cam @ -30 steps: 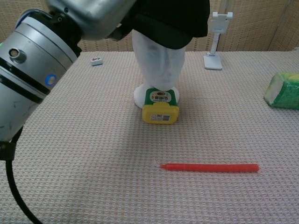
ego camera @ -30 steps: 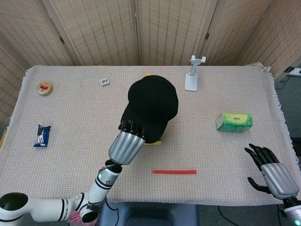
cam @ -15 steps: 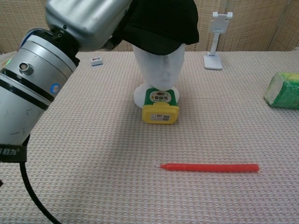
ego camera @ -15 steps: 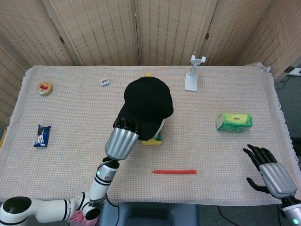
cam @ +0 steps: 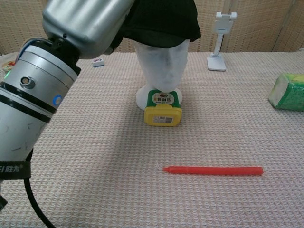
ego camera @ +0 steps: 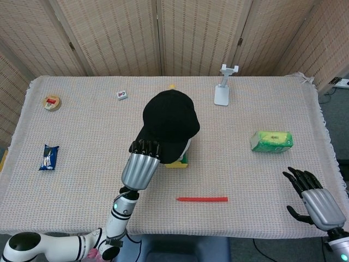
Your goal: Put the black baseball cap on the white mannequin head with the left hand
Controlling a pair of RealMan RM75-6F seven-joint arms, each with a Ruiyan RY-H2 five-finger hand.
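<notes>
The black baseball cap (ego camera: 170, 120) sits over the top of the white mannequin head (cam: 160, 66), which stands upright at the table's middle. In the chest view the cap (cam: 164, 23) covers the head's crown, brim toward me. My left hand (ego camera: 141, 164) grips the cap's near edge, fingers curled onto the fabric; in the chest view it (cam: 83, 21) fills the upper left. Low at the right table edge, my right hand (ego camera: 313, 199) holds nothing, its fingers spread.
A yellow-green box (cam: 163, 109) stands against the mannequin's base, a red pen (cam: 212, 170) lies in front. A green packet (ego camera: 271, 141) is at right, a white phone stand (ego camera: 224, 87) behind. At left lie a tape roll (ego camera: 52, 102), blue packet (ego camera: 49, 157), small tile (ego camera: 121, 94).
My left hand has shifted the cap slightly to the left, and it still sits over the mannequin head. The right hand stays put.
</notes>
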